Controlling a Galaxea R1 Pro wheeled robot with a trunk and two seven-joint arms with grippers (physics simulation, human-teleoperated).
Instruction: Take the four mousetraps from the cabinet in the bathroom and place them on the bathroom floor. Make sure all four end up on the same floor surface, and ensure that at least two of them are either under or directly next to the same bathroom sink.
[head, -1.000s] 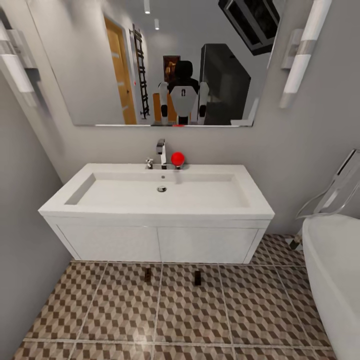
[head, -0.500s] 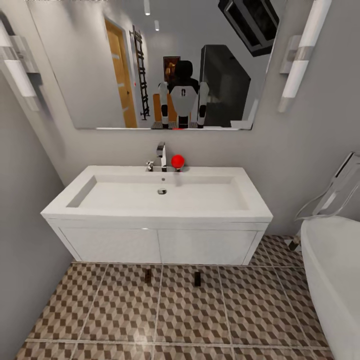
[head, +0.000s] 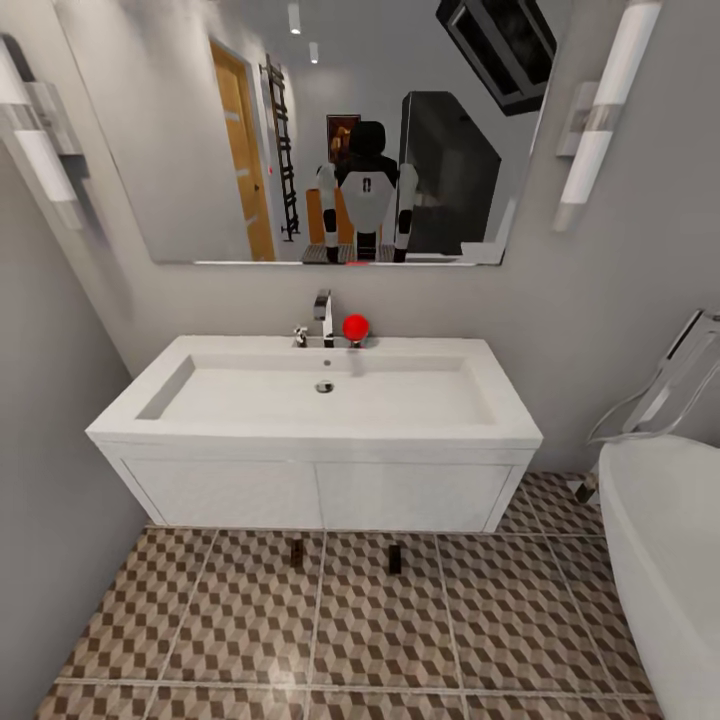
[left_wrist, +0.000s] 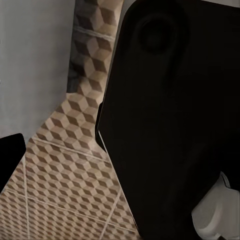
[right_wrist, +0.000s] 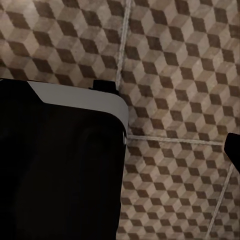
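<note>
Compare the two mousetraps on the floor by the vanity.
The left mousetrap sits nearer the vanity's middle seam; the right mousetrap lies under its right door. The right one looks slightly darker and longer. Both are small dark slabs on the bathroom floor at the vanity's front edge.

A large black body with a pale grey top edge (right_wrist: 80, 97) covers one side of the right wrist view, over the bathroom floor (right_wrist: 175, 65) of brown-and-tan cube-pattern tiles crossed by pale grout lines.
</note>
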